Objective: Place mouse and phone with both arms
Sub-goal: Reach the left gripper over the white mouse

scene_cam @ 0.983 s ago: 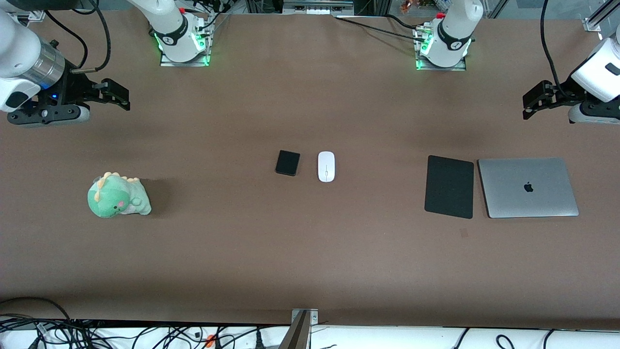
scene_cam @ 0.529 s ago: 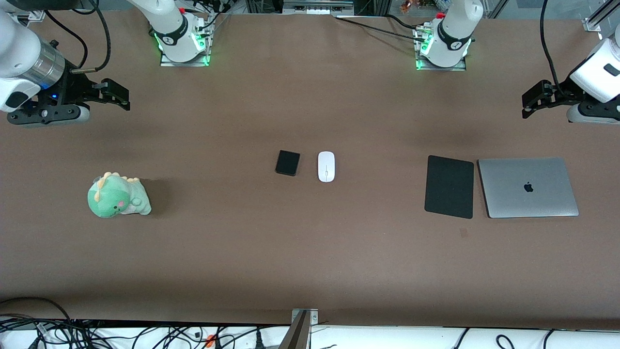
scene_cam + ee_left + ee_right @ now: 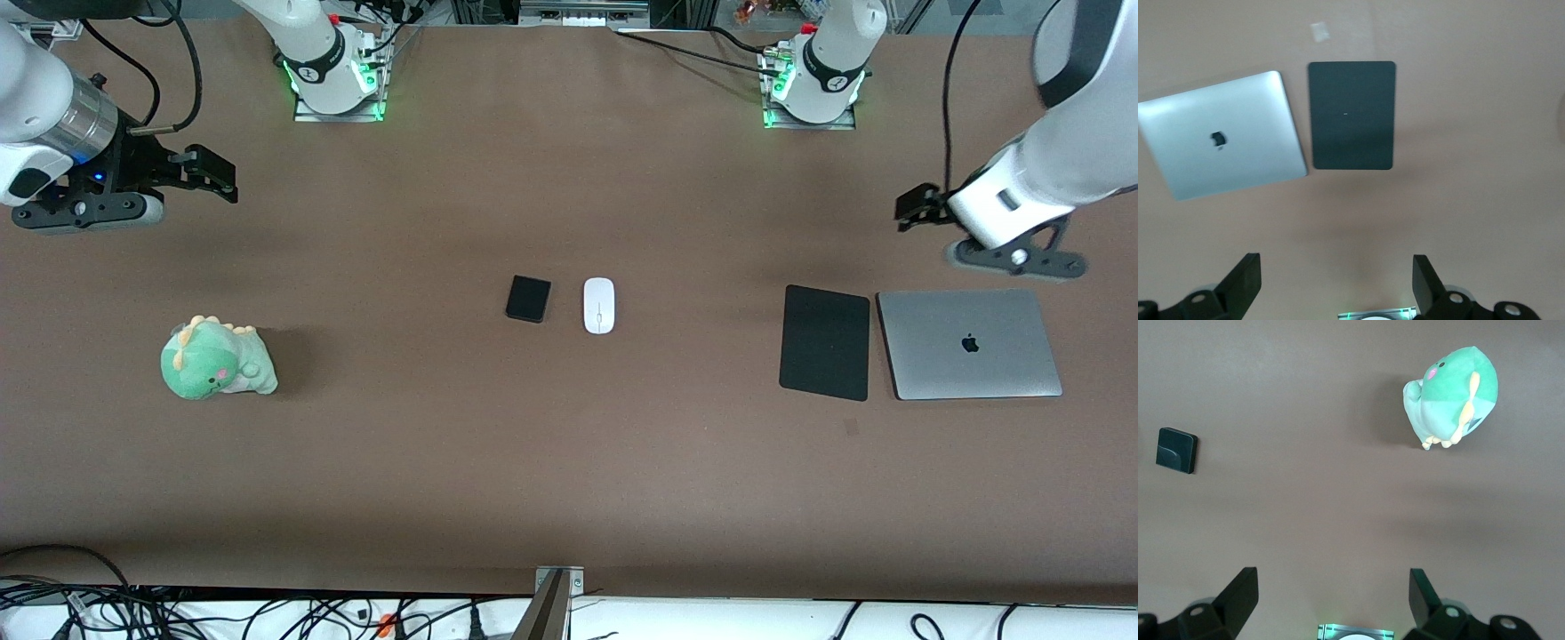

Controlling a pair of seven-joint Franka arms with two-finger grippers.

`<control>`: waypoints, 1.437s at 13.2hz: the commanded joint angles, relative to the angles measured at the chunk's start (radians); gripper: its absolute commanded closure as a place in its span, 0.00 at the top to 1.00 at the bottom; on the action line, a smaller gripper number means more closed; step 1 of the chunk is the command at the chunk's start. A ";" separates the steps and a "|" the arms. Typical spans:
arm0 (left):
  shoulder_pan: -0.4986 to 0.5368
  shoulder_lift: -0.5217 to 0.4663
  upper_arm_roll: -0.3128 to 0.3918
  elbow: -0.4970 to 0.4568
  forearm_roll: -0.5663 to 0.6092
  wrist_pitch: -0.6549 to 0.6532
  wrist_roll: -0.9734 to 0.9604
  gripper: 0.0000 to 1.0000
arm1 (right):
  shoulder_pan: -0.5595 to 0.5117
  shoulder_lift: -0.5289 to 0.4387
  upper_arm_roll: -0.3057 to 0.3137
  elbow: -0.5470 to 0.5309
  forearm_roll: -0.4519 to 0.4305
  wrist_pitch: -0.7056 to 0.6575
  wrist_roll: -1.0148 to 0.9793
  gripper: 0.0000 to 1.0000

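1. Your mouse (image 3: 599, 305) lies flat near the middle of the table (image 3: 569, 462), its thin grey line running lengthwise toward the front camera.
2. The phone (image 3: 528, 299) sits just beside the mouse, toward the right arm's end, with a narrow strip of table between them. You also see it at the edge of the right wrist view (image 3: 1177, 450).
3. Both things rest on the table, well apart from either gripper; nothing touches them.
4. Your left gripper (image 3: 916, 207) hangs in the air over bare table, above the spot where the mouse pad's farther edge meets the laptop's. Its wrist view shows the two fingers (image 3: 1245, 280) spread wide with nothing between them.
5. Your right gripper (image 3: 212, 172) hovers at the right arm's end, over bare table farther from the front camera than the plush toy. Its fingers (image 3: 1238, 590) stand wide apart and hold nothing.
6. The black mouse pad (image 3: 825, 343) lies toward the left arm's end, with the closed silver laptop (image 3: 969, 343) just beside it.
7. The green plush dinosaur (image 3: 216, 359) sits toward the right arm's end, well apart from the phone.
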 commanded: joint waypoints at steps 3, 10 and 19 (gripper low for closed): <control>-0.084 0.101 -0.024 0.003 -0.107 0.147 -0.009 1.00 | -0.014 0.009 0.008 0.019 -0.012 -0.018 -0.018 1.00; -0.311 0.288 -0.082 0.012 -0.090 0.434 -0.405 1.00 | -0.014 0.011 0.008 0.019 -0.013 -0.016 -0.018 1.00; -0.546 0.548 -0.086 0.000 0.125 0.775 -0.769 1.00 | -0.015 0.009 0.002 0.022 -0.012 0.000 -0.016 1.00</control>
